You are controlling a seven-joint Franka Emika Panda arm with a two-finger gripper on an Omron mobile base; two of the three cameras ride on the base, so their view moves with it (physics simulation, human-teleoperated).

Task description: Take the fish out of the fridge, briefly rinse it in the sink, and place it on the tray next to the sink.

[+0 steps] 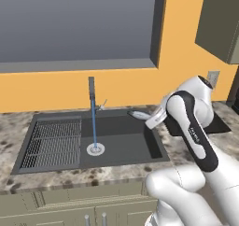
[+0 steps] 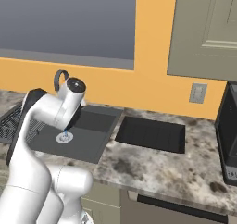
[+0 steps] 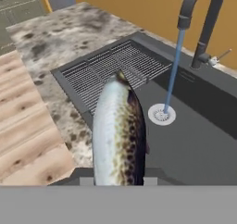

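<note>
Silvery, brown-speckled fish (image 3: 119, 135) is clamped in the closed gripper (image 3: 113, 181), pointing away from the hand over the near edge of the sink (image 3: 194, 149). In the left base view the fish (image 1: 138, 114) pokes out at the sink's (image 1: 121, 131) back right corner. A thin blue stream of water (image 3: 172, 75) runs from the faucet (image 3: 203, 28) onto the round drain (image 3: 161, 114). The black tray (image 2: 150, 134) lies on the stone counter (image 2: 152, 165) just beside the sink's right edge.
</note>
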